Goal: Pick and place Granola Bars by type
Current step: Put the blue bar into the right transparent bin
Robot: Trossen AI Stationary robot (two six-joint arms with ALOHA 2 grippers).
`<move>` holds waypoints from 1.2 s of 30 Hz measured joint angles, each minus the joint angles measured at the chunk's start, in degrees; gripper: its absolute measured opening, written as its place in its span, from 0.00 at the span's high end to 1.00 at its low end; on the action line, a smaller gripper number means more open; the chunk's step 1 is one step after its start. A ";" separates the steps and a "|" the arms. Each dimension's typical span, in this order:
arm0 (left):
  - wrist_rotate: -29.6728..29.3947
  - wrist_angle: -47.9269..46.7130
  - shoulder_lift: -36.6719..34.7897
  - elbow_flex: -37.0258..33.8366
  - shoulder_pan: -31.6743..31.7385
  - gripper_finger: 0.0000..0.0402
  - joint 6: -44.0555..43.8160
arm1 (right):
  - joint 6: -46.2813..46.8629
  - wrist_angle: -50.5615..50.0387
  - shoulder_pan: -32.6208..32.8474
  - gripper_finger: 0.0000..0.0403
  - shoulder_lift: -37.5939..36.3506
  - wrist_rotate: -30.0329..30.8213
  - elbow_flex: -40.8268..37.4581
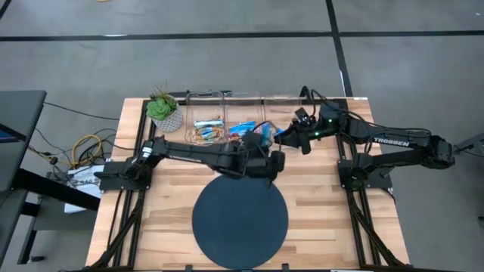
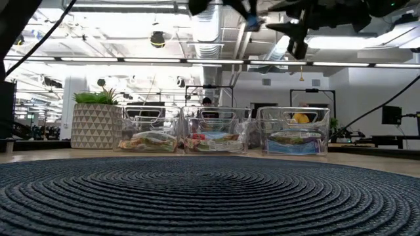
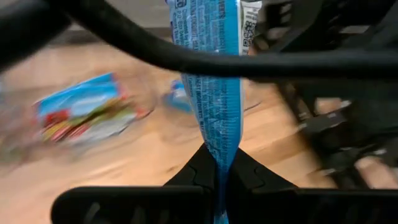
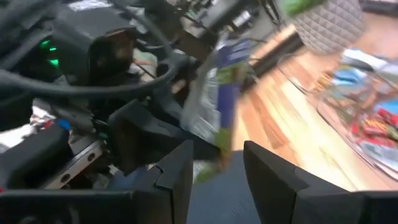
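Observation:
My left gripper (image 3: 217, 180) is shut on a bright blue granola bar (image 3: 214, 81), held in the air above the table in front of the bins (image 1: 262, 136). My right gripper (image 4: 217, 174) is partly open and reaches in from the right (image 1: 291, 137). Its two fingers stand on either side of the same bar (image 4: 221, 99), and I see no touch. Three clear bins hold more bars: multicoloured ones (image 2: 147, 141), blue ones (image 2: 216, 139) and silvery light blue ones (image 2: 295, 141). My left gripper pinches the blue bar between its two fingers at one end of the wrapper (image 3: 219, 158). The bar stands up crosswise to the fingers. It is lifted clear of the table.
The three bins stand in a row along the far edge (image 1: 246, 113), with a potted plant (image 1: 165, 112) to their left. A round dark woven mat (image 1: 240, 219) covers the table's near middle. A dark cable (image 3: 186, 59) crosses in front of the left wrist camera.

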 joint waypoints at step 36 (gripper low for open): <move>12.67 4.21 0.36 0.05 8.21 1.00 18.16 | -6.13 -6.99 -15.84 0.67 0.00 0.85 -0.04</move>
